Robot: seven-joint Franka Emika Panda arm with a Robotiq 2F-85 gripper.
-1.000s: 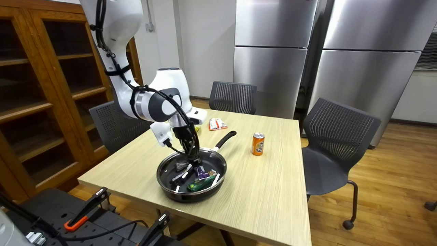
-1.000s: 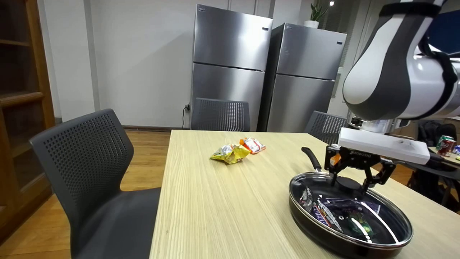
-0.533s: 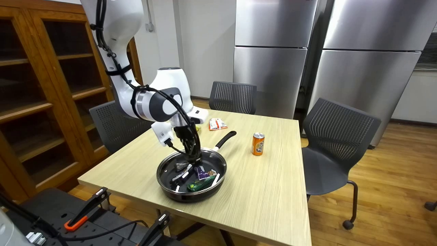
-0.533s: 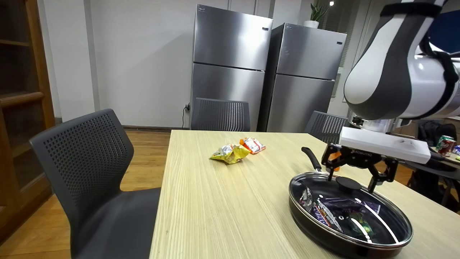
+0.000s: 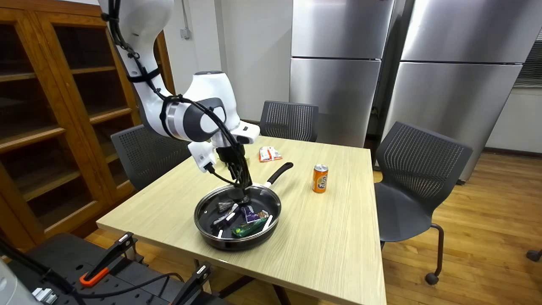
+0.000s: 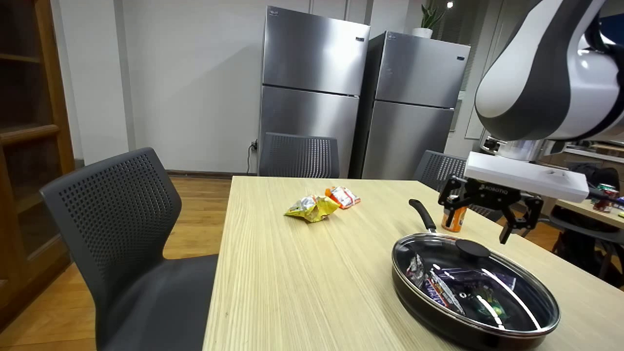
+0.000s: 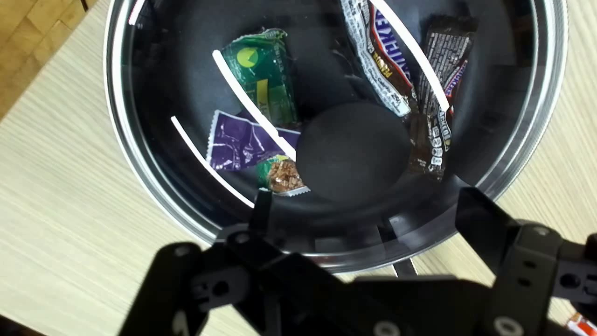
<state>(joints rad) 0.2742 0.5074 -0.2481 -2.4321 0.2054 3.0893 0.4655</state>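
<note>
I have the gripper (image 6: 477,233) above the pan, its jaws spread wide, higher than and apart from the knob (image 6: 472,249), a round, flat-topped, matte black piece at the middle of the lid (image 6: 472,282). The lid is glossy clear glass edged in smooth, shiny metal; it rests on the pan (image 6: 429,319), a round, dark vessel with a long black handle (image 6: 422,213), on the pale wood-grained table (image 5: 330,237). Through the glass I note 2 crinkled Snickers wrappers (image 7: 380,60) and a shiny green packet (image 7: 273,70), crossed by a purple packet (image 7: 240,140) with a serrated end. In an exterior view I record a cylindrical orange can (image 5: 320,180), upright and apart from the pan. Also on the table: 1 crumpled, glossy yellow bag (image 6: 314,208) and, just beside it, 1 white-and-orange bag (image 6: 344,197). Behind stand 2 smooth steel refrigerators (image 6: 312,112).
</note>
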